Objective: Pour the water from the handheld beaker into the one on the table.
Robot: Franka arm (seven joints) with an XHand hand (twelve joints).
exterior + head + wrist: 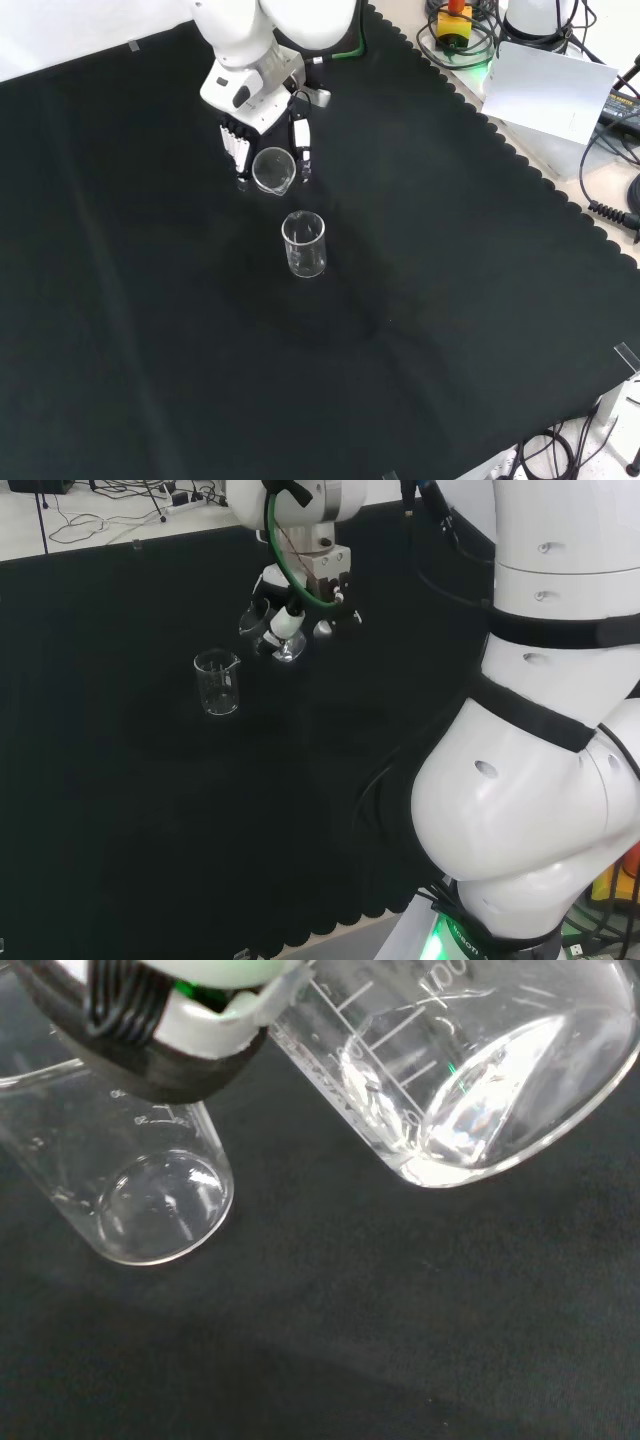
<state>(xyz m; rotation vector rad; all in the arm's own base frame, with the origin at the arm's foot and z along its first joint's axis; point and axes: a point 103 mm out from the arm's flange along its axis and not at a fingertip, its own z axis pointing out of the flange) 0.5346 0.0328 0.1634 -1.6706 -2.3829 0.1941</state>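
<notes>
Two beakers in your view: your hand [262, 125] has its fingers curled round the tilted one [271, 170], just beside the standing beaker [304, 244] on the cloth [450, 300]

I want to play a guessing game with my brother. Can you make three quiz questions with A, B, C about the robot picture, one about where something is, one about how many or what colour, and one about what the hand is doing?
1. In the front view, where does the beaker on the table stand?
A. Just below the hand
B. At the cloth's right edge
C. On a shelf

2. How many beakers are there?
A. One
B. Two
C. Five

3. What is the hand doing?
A. Holding a handheld beaker
B. Lying flat on the cloth
C. Holding a spoon

Answers: 1 A, it stands just under the hand. 2 B, one held, one standing. 3 A, fingers are curled round the glass.
</notes>
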